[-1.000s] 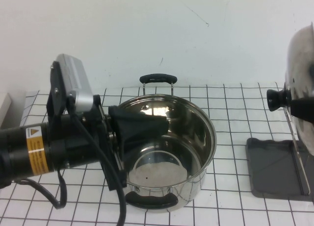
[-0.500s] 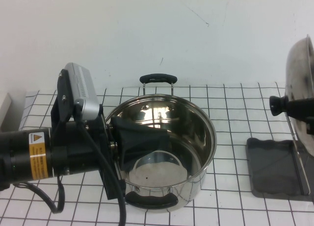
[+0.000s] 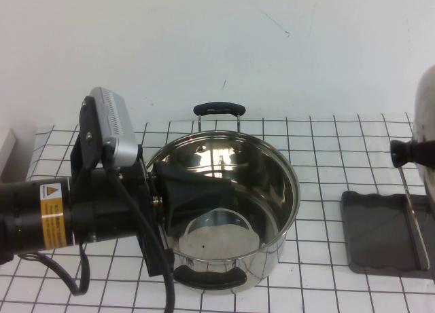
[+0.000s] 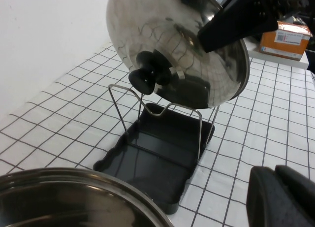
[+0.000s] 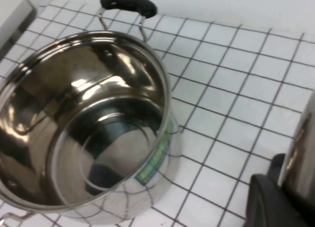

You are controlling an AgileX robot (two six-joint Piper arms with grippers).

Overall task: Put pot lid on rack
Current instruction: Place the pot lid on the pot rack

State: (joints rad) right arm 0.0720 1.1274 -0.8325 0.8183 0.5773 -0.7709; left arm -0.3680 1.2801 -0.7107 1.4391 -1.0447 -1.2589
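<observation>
The shiny domed pot lid [image 3: 428,99] with its black knob [image 3: 397,153] hangs tilted on edge at the far right, partly out of the high view. My right gripper [image 3: 421,153] is shut on it. In the left wrist view the lid [image 4: 162,25] and knob [image 4: 146,78] sit just above the dark grey rack [image 4: 147,170] and its wire bar [image 4: 125,109], held by my right gripper [image 4: 216,32]. The rack [image 3: 377,228] lies below the lid. My left gripper [image 3: 228,172] is shut and empty over the pot's near-left rim; its fingers [image 4: 295,192] show together.
The deep steel pot [image 3: 289,191] with two black handles stands mid-table, also in the right wrist view [image 5: 74,113]. The lid's edge [image 5: 300,148] and my right gripper [image 5: 275,200] show there. An orange box [image 4: 285,37] sits beyond the rack. A white block [image 3: 5,150] is at far left.
The lid has moved right with my right gripper, further out of the high view. My left arm shifted slightly down and right at first, then stayed still.
</observation>
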